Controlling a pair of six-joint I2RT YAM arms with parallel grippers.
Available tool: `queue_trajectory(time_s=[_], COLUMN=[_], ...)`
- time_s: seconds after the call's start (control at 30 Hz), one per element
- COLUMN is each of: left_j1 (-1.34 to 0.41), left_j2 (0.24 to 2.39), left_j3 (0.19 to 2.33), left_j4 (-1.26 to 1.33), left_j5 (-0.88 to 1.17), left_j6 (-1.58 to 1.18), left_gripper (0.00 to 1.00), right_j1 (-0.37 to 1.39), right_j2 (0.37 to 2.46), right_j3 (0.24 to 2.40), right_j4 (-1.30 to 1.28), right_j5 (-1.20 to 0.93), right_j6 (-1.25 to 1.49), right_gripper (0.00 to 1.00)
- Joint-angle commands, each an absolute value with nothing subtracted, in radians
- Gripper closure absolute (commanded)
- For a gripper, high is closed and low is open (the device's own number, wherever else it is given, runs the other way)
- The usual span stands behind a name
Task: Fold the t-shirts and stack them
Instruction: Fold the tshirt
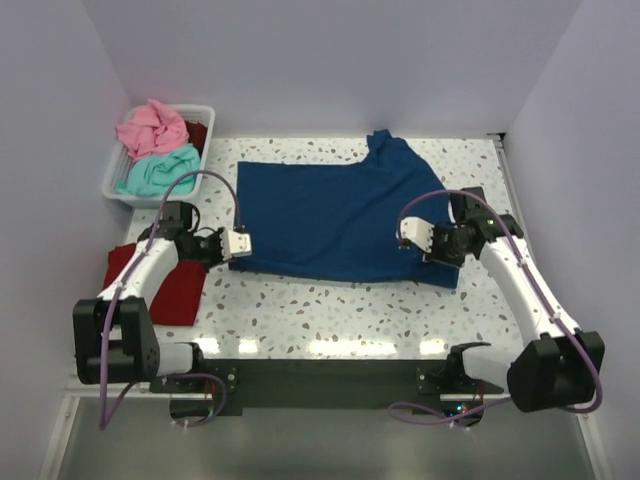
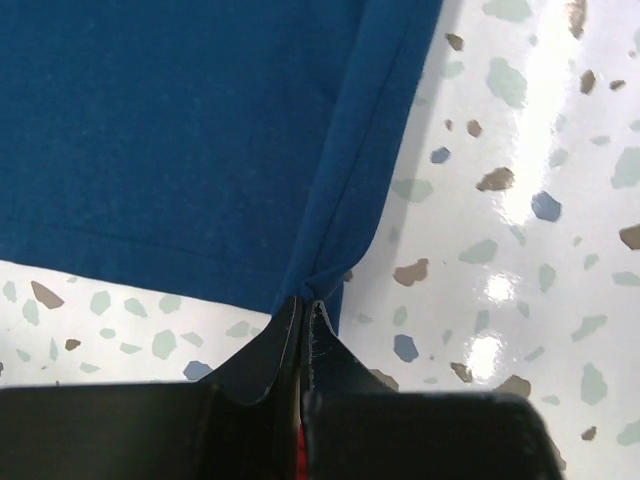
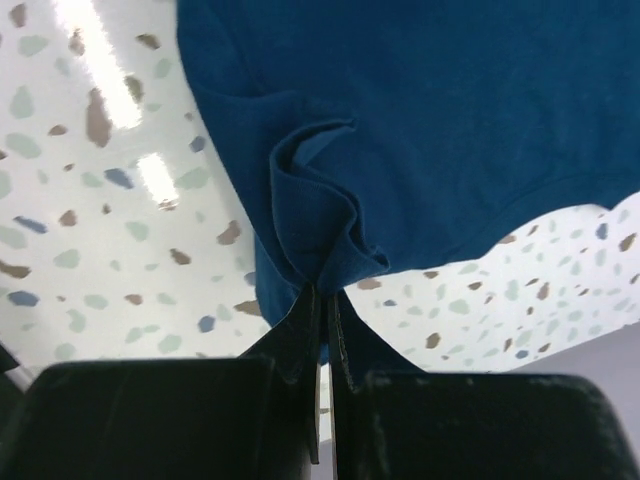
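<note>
The navy blue t-shirt (image 1: 335, 210) lies spread across the middle of the table, plain side up, no print showing. My left gripper (image 1: 232, 250) is shut on its near left corner (image 2: 318, 278). My right gripper (image 1: 425, 250) is shut on a bunched fold at its near right edge (image 3: 320, 240). A dark red t-shirt (image 1: 172, 285) lies flat at the left edge under my left arm. A pink t-shirt (image 1: 150, 128) and a teal t-shirt (image 1: 158, 170) lie crumpled in the basket.
A white plastic basket (image 1: 113, 172) stands at the back left corner, with some dark red cloth (image 1: 198, 133) behind the pink one. Speckled white tabletop (image 1: 330, 310) shows in front of the navy shirt. Walls close in on the left, back and right.
</note>
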State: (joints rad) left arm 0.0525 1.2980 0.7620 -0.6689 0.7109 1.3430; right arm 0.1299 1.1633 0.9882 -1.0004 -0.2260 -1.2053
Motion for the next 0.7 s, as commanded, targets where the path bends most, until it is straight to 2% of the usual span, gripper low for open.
queue_trajectory(time_s=[0.0, 0.37, 0.67], left_j1=[0.061, 0.061, 0.061], left_j2=[1.36, 1.531, 1.617], left_j3=[0.844, 1.032, 1.08], left_j4=[-0.602, -0.569, -0.52], left_j5=[0.752, 0.746, 0.698], left_j6=[1.201, 1.052, 0.956], left_gripper=[1.0, 1.0, 1.0], right_j1=[0.126, 0.127, 0.129], right_j2=[1.225, 1.529, 1.698], right_j3=[1.078, 1.354, 1.497], right_j4=[-0.92, -0.864, -0.804], right_j5=[-0.213, -0.225, -0.233], right_j6=[-1.229, -1.318, -1.347], right_gripper=[1.0, 1.0, 1.0])
